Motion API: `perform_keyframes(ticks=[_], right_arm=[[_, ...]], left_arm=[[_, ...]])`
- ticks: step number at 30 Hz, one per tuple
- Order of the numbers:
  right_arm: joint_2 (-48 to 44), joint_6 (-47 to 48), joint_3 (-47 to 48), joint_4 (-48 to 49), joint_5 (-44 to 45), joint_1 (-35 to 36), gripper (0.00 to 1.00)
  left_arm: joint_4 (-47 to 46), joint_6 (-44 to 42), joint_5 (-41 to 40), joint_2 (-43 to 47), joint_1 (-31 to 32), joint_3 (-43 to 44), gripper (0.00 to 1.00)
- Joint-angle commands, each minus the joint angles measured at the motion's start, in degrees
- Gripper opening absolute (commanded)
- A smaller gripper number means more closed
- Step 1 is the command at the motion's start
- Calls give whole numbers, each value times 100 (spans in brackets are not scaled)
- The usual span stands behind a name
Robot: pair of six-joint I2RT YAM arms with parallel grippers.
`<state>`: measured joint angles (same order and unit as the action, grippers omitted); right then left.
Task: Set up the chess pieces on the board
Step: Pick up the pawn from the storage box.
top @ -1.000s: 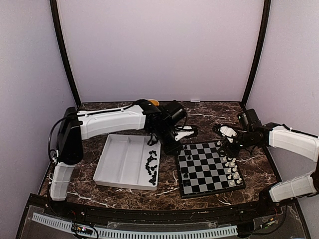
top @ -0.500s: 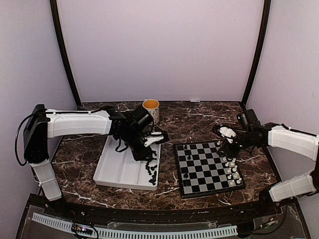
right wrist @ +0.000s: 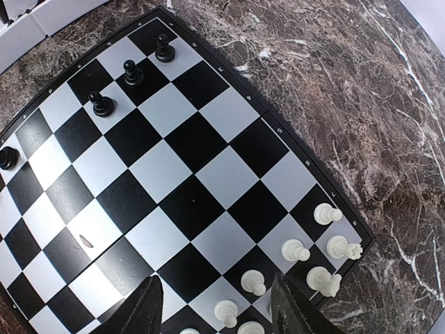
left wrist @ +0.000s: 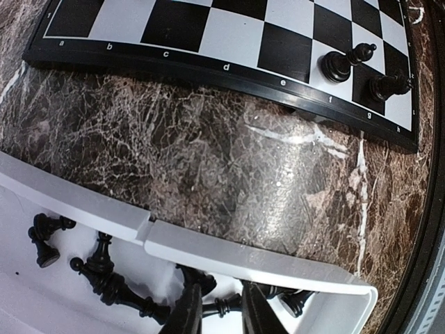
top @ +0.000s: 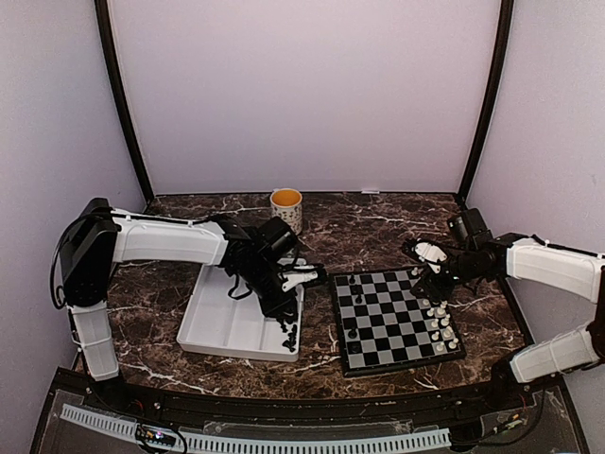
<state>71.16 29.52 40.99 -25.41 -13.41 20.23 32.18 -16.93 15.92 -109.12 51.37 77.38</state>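
**Black pieces in the tray, whites ranked on the board**

The left pincer (left wrist: 219,298) sits low in the white tray (top: 217,326). Its two fingers are close about a black piece (left wrist: 224,305) lying on its side, but I cannot tell whether they bite it. More black pieces (left wrist: 111,282) lie tangled beside it. Across a strip of marble worktop (left wrist: 208,160) lies the board (top: 389,317), with a few black men (right wrist: 132,72) along its left edge and white pieces (right wrist: 299,249) along its right. The right pincer (right wrist: 215,292) hovers over those, spread wide and empty. The pieces look light, hard and slippery. They are probably best pinched at the narrow waist, since one lying flat may roll.
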Motion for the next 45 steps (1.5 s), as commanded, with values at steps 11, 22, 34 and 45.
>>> perform_keyframes(ticks=[11, 22, 34, 45], right_arm=[[-23, -17, 49, 43, -59, -32, 55], [-99, -14, 34, 27, -74, -29, 55], [-137, -16, 23, 36, -71, -28, 55], [-137, -14, 23, 39, -59, -30, 55]], left_arm=[[-11, -373, 496, -77, 12, -368, 24], [-307, -328, 491, -152, 25, -409, 24], [-551, -251, 607, -178, 54, -452, 16], [-101, -93, 190, -27, 52, -244, 4]])
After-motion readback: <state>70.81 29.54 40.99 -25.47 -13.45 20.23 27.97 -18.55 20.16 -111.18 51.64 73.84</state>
